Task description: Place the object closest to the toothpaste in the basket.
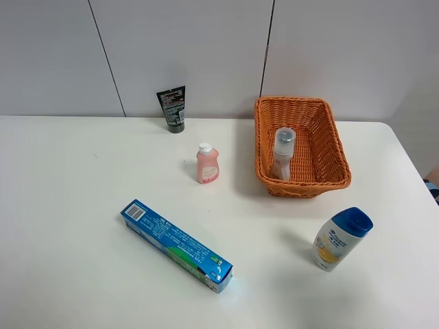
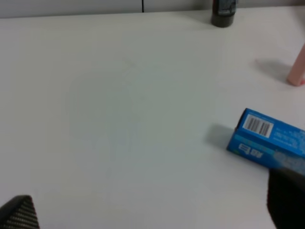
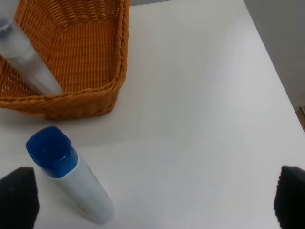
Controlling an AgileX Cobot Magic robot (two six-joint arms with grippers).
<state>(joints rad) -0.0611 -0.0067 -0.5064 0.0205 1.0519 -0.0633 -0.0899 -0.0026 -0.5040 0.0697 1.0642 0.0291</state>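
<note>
The blue toothpaste box (image 1: 177, 245) lies flat at the front centre of the table; one end shows in the left wrist view (image 2: 267, 140). A small pink bottle (image 1: 207, 164) stands behind it, at the edge of the left wrist view (image 2: 298, 71). The orange wicker basket (image 1: 305, 186) stands at the back right and holds a clear bottle (image 1: 282, 154). My left gripper (image 2: 152, 210) is open and empty above bare table left of the box. My right gripper (image 3: 152, 198) is open and empty near the basket (image 3: 86, 98). Neither gripper shows in the exterior view.
A black tube (image 1: 173, 108) stands upright at the back by the wall. A white shampoo bottle with a blue cap (image 1: 339, 240) stands in front of the basket, close to my right gripper (image 3: 71, 176). The table's right edge is nearby.
</note>
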